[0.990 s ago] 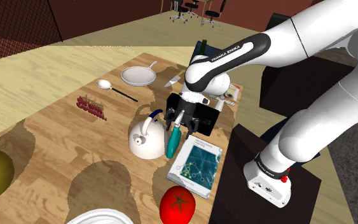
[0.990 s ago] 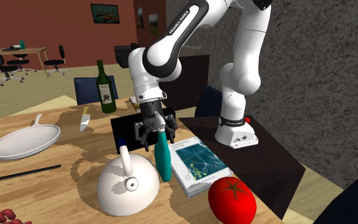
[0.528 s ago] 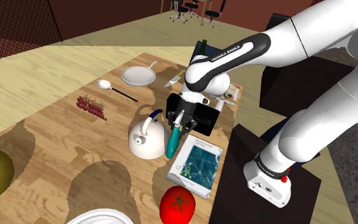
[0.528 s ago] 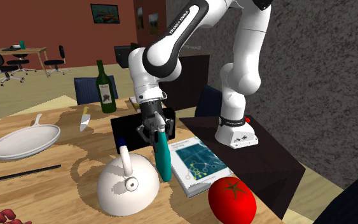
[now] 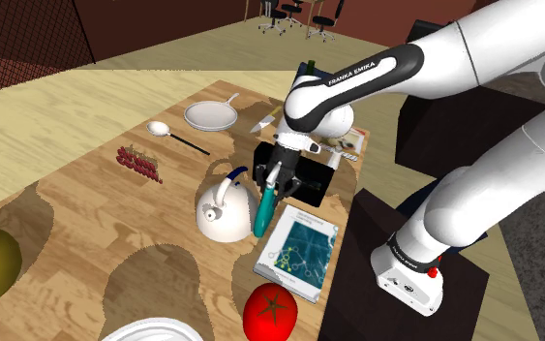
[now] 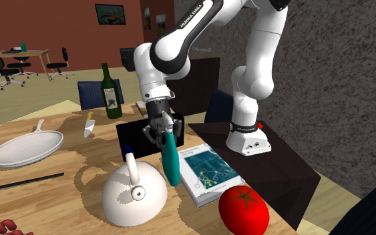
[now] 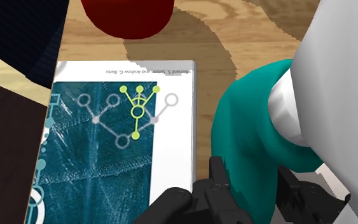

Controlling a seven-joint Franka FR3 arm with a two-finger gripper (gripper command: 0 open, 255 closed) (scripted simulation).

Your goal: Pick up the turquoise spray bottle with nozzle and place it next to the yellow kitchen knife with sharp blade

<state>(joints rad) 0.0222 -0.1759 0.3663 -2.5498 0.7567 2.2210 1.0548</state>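
The two black fingers [image 7: 219,186] are closed tight on the narrow top of the teal spray bottle [image 7: 247,143], one on each side with no gap showing. The gripper [image 5: 273,177] points down at the table. The spray bottle [image 5: 263,209] hangs from it with its body slanting down and its lower end low over the wood. I cannot tell whether that end touches the wooden table [image 5: 86,223].

In the second exterior view the gripper [image 6: 161,131] holds the spray bottle [image 6: 171,159] between a white kettle [image 6: 134,193] on that view's left and a book [image 6: 208,172] with a blue and white cover on its right. The bottle is just beside both. In the wrist view the nozzle [image 7: 343,95] bulks white against the bottle, and the book [image 7: 107,146] lies flat on the other side. A red tomato [image 7: 128,16] sits past the book's end.

In the shoulder view the kettle [image 5: 224,211] and book [image 5: 299,247] lie close to the arm's stand, with the tomato [image 5: 270,312] nearer the camera. A black box [image 5: 311,176] stands just behind the gripper.

The knife [image 5: 263,123] lies at the far end of the table, well apart from the bottle. In the second exterior view the knife [image 6: 89,125] shows a yellow handle and lies between a white pan [image 6: 26,148] and a dark green wine bottle [image 6: 108,91]. A spoon [image 5: 159,127] with a dark handle lies to the shoulder view's left of the pan [image 5: 210,115].
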